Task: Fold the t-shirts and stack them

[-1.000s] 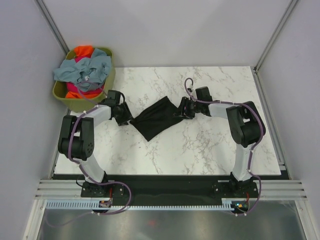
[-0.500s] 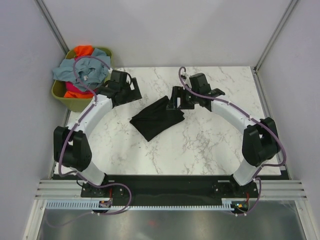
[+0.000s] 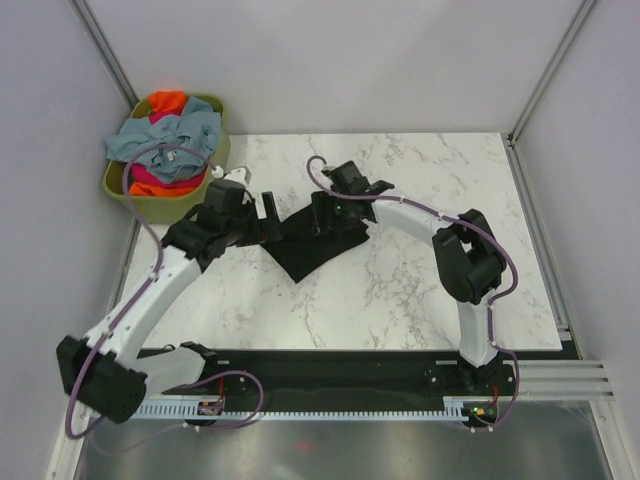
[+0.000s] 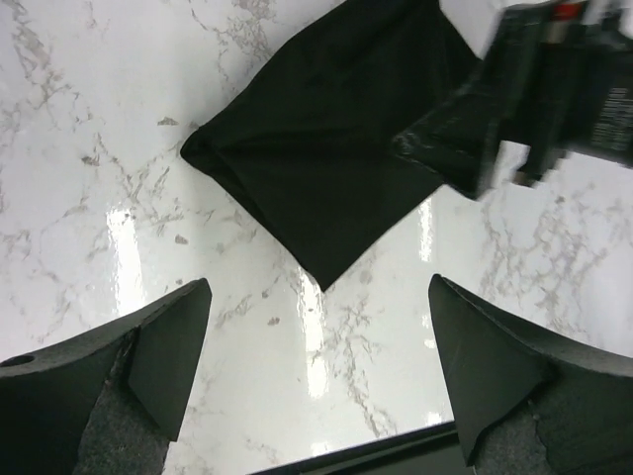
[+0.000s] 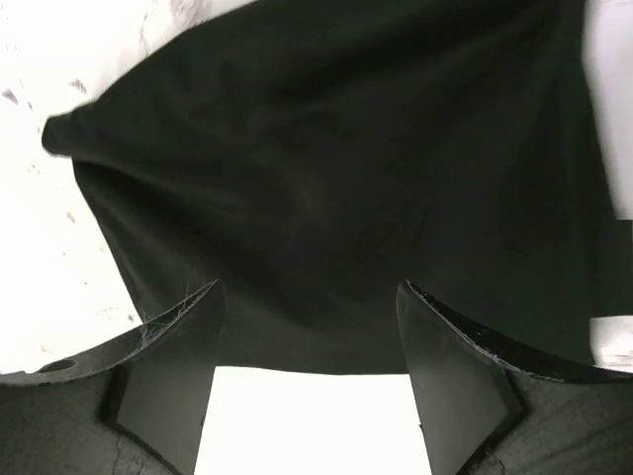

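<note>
**Op:** Left fingers?

**Eng:** Your left gripper (image 4: 318,297) is spread wide, with nothing between the fingers (image 4: 168,346). Through the gap you see bare marble and the pointed near corner of the black t-shirt (image 4: 326,178). The tips are clear of the cloth.

**Op:** Right?

**Eng:** Your right gripper (image 5: 309,297) is also parted, and the gap between the fingers (image 5: 163,366) holds nothing. Black cloth (image 5: 326,148) fills the view just ahead of the tips. I can't tell whether the tips touch it.

**Op:** Where's the shirt?

**Eng:** It lies on the table (image 3: 420,290), left of centre, bunched into a rough diamond (image 3: 315,245) with one corner pointing at the near edge. It has soft folds along its left side. No tag is visible from any camera.

**Op:** Arms relative to it?

**Eng:** In your top view the left gripper (image 3: 268,215) is at the shirt's far-left edge and the right gripper (image 3: 322,212) is over its far edge. The two heads are close together. Your left wrist camera shows the right gripper (image 4: 534,89) blurred above the shirt's upper right part.

**Op:** The rest of the shirts?

**Eng:** They're piled loose in the olive-green basket (image 3: 112,185), on the table's far-left corner. The grey-blue shirt (image 3: 165,140) is on top, the orange shirt (image 3: 165,100) is at the back, and the magenta-pink shirt (image 3: 150,178) shows underneath.
</note>
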Controlling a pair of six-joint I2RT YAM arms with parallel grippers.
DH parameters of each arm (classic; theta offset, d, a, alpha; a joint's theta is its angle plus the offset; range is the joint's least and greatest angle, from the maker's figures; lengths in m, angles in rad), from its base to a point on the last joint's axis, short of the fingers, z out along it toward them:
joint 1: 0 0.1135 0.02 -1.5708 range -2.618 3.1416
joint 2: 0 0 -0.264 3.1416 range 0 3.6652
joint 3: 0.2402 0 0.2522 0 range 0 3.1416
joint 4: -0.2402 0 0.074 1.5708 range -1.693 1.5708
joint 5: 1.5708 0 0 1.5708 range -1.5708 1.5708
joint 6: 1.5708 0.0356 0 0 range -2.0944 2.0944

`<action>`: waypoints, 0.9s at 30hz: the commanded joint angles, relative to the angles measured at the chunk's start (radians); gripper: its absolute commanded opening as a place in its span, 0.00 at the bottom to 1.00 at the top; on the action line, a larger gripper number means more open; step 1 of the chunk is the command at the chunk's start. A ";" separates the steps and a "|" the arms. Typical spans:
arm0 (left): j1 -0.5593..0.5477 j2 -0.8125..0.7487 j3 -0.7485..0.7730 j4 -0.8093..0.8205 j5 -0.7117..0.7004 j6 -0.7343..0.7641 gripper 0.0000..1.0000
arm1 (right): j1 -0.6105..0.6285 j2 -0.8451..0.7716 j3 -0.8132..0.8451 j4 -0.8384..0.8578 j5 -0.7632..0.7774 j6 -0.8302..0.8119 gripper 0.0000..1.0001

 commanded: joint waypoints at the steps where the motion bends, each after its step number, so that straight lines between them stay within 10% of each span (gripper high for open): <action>1: 0.003 -0.217 -0.059 -0.042 0.015 0.066 0.99 | 0.069 0.021 0.060 -0.028 0.145 -0.032 0.77; 12: 0.003 -0.631 -0.255 -0.085 -0.068 0.097 1.00 | 0.136 0.204 0.150 -0.073 0.247 0.023 0.78; 27: 0.003 -0.661 -0.274 -0.056 -0.045 0.115 1.00 | -0.095 0.374 0.246 -0.180 0.475 0.013 0.81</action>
